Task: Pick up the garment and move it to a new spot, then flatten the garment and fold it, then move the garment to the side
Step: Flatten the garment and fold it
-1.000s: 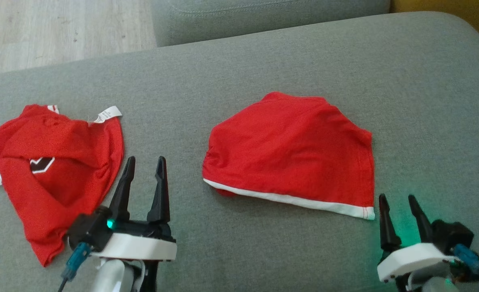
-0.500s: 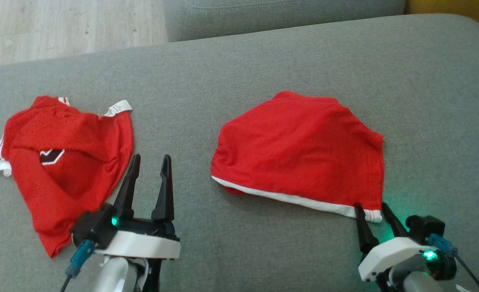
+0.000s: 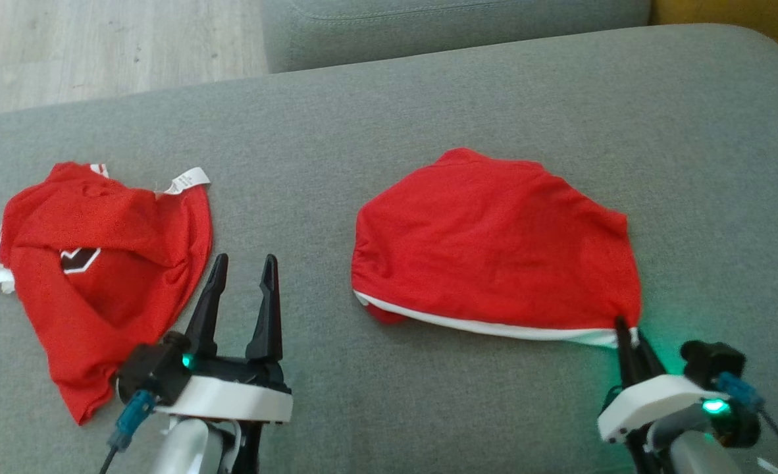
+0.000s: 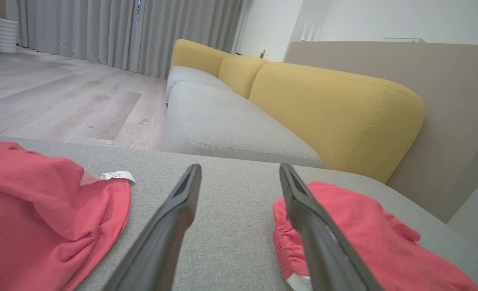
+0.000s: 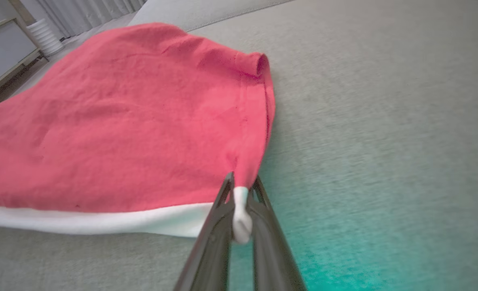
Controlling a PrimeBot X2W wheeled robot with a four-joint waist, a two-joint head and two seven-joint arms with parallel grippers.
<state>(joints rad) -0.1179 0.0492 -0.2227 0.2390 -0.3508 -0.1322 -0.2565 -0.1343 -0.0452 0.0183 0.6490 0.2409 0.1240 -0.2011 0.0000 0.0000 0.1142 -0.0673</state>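
Note:
The garment (image 3: 494, 243) is red with a white hem and lies fairly flat on the grey sofa seat, right of centre. My right gripper (image 3: 626, 329) is shut on its near right corner; in the right wrist view the white hem corner is pinched between the fingertips of the right gripper (image 5: 243, 180), with the garment (image 5: 121, 121) spreading away to the left. My left gripper (image 3: 245, 263) is open over bare cushion to the garment's left, holding nothing. The left wrist view has the left gripper (image 4: 240, 169) with the garment's gathered edge (image 4: 344, 226) just beyond its right finger.
A second red garment (image 3: 99, 263), crumpled, with a white tag and a dark logo, lies at the seat's left, also seen as a red heap (image 4: 32, 214). The grey seat (image 3: 428, 99) runs wide around both. Wooden floor (image 3: 99, 46) lies beyond; yellow backrests (image 4: 324, 113) stand to the right.
My right gripper has moved forward to the garment's near right corner and shut on the white hem. The left gripper has stayed open in place. The head camera has shifted slightly.

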